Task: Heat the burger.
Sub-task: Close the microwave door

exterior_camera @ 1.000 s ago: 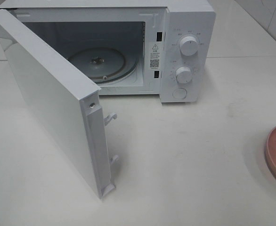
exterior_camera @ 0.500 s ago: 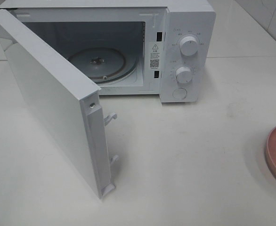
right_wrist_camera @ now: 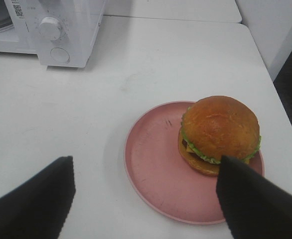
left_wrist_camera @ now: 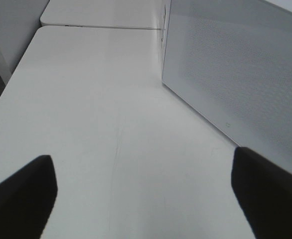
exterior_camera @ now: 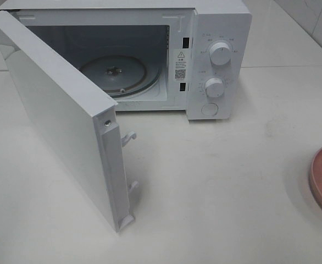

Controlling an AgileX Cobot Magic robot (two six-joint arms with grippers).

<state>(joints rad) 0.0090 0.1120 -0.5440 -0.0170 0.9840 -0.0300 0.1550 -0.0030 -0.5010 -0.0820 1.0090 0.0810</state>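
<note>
The burger (right_wrist_camera: 219,133) has a glossy brown bun, a green lettuce frill and yellow cheese. It sits toward one side of a pink plate (right_wrist_camera: 156,169) in the right wrist view. My right gripper (right_wrist_camera: 146,196) hovers over the plate's near part, open, its dark fingers (right_wrist_camera: 31,204) wide apart and holding nothing. My left gripper (left_wrist_camera: 142,191) is open over bare table beside the microwave door's outer face (left_wrist_camera: 235,74). In the exterior view only the plate's edge (exterior_camera: 321,179) shows at the far right. The burger and both grippers are outside that view.
The white microwave (exterior_camera: 218,33) stands at the back with its door (exterior_camera: 62,115) swung far out to the front left. The glass turntable (exterior_camera: 114,74) lies bare inside. Two knobs (exterior_camera: 220,53) and a round button are on its right panel. White table (exterior_camera: 216,181) spreads in front.
</note>
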